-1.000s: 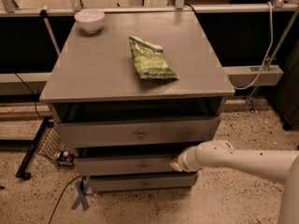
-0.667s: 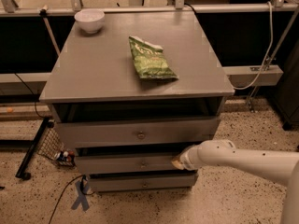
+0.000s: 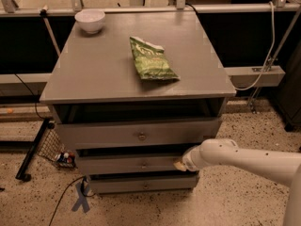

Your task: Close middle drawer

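The grey cabinet (image 3: 141, 65) has three drawers. The middle drawer (image 3: 131, 164) has a low wide front with a tiny central knob (image 3: 144, 164); it stands slightly out, with a dark gap above it. My gripper (image 3: 180, 165) at the end of the white arm (image 3: 244, 160) presses against the right end of the middle drawer's front. The top drawer (image 3: 136, 133), with a bigger round knob, is pulled out and shows a dark opening. The lowest drawer front (image 3: 143, 184) sits under the middle one.
A white bowl (image 3: 90, 20) and a green chip bag (image 3: 151, 59) lie on the cabinet top. A black frame with small items (image 3: 59, 155) and cables lie on the speckled floor at left. A blue tape cross (image 3: 81, 202) marks the floor.
The middle drawer has gone in a little with my gripper against its right end. The arm has barely shifted toward the cabinet.
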### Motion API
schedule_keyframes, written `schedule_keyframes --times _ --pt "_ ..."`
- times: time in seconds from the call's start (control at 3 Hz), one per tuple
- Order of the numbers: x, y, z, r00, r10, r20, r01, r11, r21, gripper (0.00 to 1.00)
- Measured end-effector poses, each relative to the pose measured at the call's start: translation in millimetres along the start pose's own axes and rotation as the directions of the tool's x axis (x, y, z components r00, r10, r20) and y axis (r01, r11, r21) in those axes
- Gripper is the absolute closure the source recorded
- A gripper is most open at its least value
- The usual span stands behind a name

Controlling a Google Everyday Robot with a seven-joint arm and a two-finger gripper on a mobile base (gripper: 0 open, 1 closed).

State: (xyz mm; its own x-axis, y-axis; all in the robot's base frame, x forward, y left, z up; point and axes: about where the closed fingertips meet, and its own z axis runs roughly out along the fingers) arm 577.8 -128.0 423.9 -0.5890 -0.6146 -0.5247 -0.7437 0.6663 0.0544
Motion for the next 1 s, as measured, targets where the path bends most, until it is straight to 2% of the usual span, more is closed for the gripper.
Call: schedule_keyframes --times 0.33,0.67,1.0 --pt "17 -1 -15 0.996 0.024 -0.084 -0.025 0.9997 -0.006 1.00" --pt "35 -1 -30 0.990 0.074 -0.119 -0.073 0.9972 0.014 1.00" --pt "58 -11 -49 0.984 0.151 -0.099 -0.147 0.9880 0.046 1.00"
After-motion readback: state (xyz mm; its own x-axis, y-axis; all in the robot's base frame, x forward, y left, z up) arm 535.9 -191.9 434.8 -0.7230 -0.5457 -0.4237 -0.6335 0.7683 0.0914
